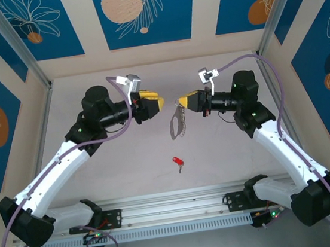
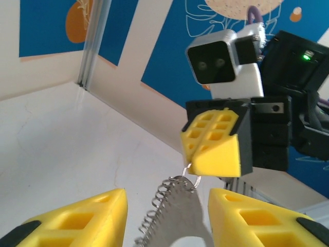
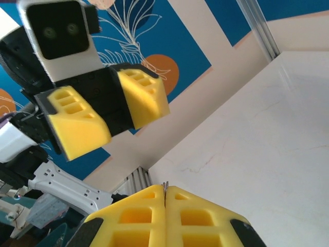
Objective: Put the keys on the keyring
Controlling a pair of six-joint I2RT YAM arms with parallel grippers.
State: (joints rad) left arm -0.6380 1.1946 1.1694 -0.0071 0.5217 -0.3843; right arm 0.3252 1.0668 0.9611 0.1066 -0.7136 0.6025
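The keyring (image 1: 177, 123), a flat grey metal loop with a silvery coil along one side, hangs above the table between the two arms. My right gripper (image 1: 181, 103) is shut on the small wire ring at its top; a thin metal edge shows between the closed fingers (image 3: 154, 211). My left gripper (image 1: 161, 103) faces it from the left and stands open. In the left wrist view the keyring (image 2: 187, 213) hangs between the left fingers (image 2: 97, 216), touching neither. The key (image 1: 177, 160), with a red head and a short silver blade, lies on the table nearer the arm bases.
The pale table (image 1: 229, 158) is closed in by patterned walls with metal posts at the back corners. An aluminium rail (image 1: 175, 203) with both arm bases runs along the near edge.
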